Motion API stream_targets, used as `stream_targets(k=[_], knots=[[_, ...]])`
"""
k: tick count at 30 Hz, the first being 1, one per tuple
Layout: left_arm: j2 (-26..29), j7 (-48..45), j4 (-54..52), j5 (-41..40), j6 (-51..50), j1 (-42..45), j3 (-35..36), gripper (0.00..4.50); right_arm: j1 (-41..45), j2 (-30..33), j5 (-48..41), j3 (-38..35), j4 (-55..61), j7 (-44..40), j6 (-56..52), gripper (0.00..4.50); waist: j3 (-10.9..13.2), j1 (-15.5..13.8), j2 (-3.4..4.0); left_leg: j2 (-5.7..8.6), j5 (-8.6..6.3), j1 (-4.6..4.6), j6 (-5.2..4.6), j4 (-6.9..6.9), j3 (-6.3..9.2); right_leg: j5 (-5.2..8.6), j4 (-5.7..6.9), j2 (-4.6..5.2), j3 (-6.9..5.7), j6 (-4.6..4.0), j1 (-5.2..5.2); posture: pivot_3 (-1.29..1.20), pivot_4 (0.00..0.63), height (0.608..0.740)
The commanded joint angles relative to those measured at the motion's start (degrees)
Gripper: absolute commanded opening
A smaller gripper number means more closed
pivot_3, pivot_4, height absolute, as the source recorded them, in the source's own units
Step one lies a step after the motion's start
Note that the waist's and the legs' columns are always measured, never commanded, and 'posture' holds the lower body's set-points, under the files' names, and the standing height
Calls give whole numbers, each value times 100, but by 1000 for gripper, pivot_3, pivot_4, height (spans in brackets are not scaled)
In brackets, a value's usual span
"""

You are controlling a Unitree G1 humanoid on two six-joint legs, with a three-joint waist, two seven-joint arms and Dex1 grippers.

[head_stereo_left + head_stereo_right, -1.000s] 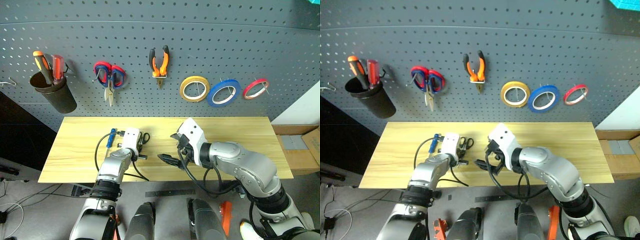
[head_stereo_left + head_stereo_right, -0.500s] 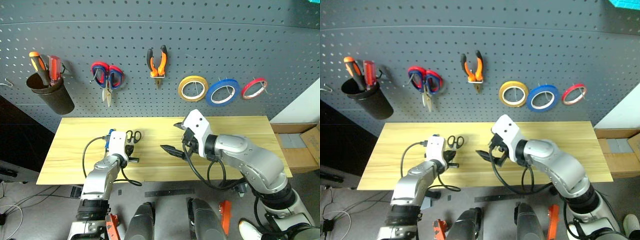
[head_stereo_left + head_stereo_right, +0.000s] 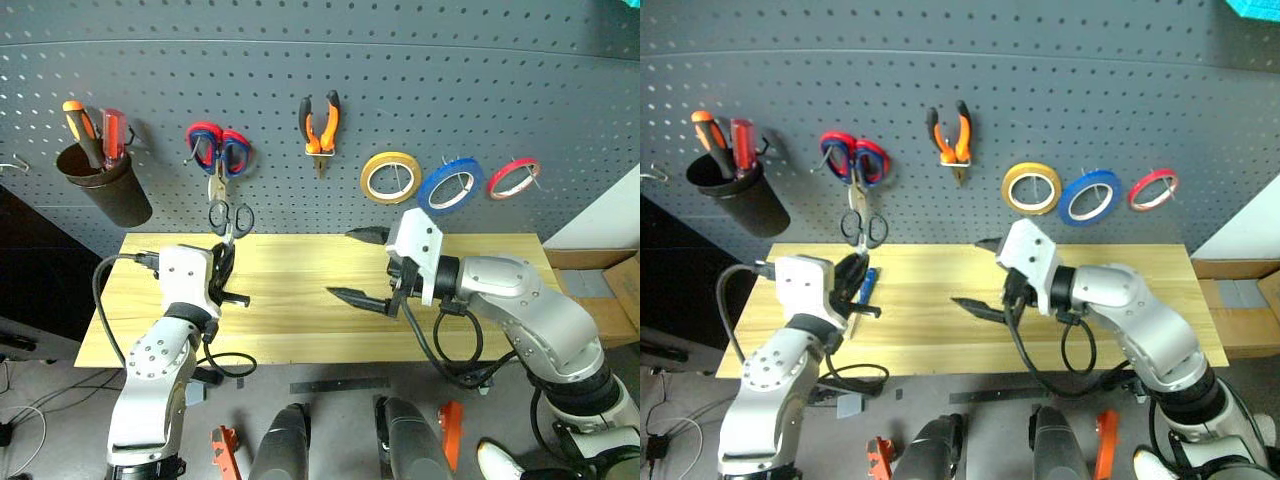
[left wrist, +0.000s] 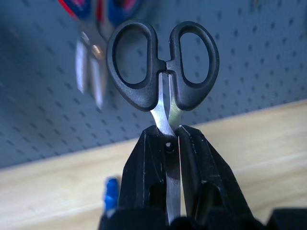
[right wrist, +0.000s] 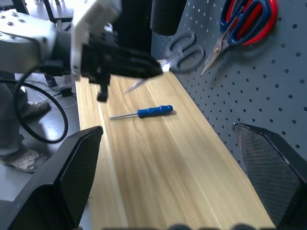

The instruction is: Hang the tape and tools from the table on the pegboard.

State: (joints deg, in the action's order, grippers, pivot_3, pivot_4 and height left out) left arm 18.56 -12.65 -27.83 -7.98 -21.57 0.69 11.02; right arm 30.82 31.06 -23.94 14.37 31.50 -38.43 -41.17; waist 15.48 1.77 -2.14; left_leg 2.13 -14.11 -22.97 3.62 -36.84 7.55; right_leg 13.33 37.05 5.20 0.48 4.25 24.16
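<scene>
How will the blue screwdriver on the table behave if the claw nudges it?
The screwdriver lies flat on the smooth table, so it would probably roll sideways on its round handle. The thin shaft looks stiff and the tool light, so it may skid rather than resist.
</scene>
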Motion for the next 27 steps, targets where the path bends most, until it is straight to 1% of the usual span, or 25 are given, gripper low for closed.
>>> stream_targets(k=[1,9,16,22,27], knots=[[64,-25,-429,-125,217,254,155,137,155,-27,37,-217,-84,-22,166,4500,0,-13,0,0,0,0,0,0,1,0,0,0,-1,0,0,-32,226,740],[100,-22,-164,-244,348,1008,341,137,305,-113,155,-274,-323,31,248,4500,0,-11,0,0,0,-1,1,-1,0,-1,2,-1,-4,1,0,-39,224,740],[82,237,-210,-178,356,1166,628,137,265,-121,243,-306,-300,67,200,4500,0,6,0,0,-1,0,2,0,-1,-2,2,-1,-3,2,1,-44,229,740],[29,167,-147,-353,83,978,488,137,310,-143,268,-294,-327,79,194,4500,0,4,0,1,-2,0,2,-2,-1,-3,3,-1,-1,3,-1,-44,233,740],[97,-4,279,-445,21,1191,366,137,335,-157,279,-286,-351,101,197,4500,0,4,0,1,-2,1,1,-4,-1,-3,6,-1,-3,3,-1,-44,234,740]])
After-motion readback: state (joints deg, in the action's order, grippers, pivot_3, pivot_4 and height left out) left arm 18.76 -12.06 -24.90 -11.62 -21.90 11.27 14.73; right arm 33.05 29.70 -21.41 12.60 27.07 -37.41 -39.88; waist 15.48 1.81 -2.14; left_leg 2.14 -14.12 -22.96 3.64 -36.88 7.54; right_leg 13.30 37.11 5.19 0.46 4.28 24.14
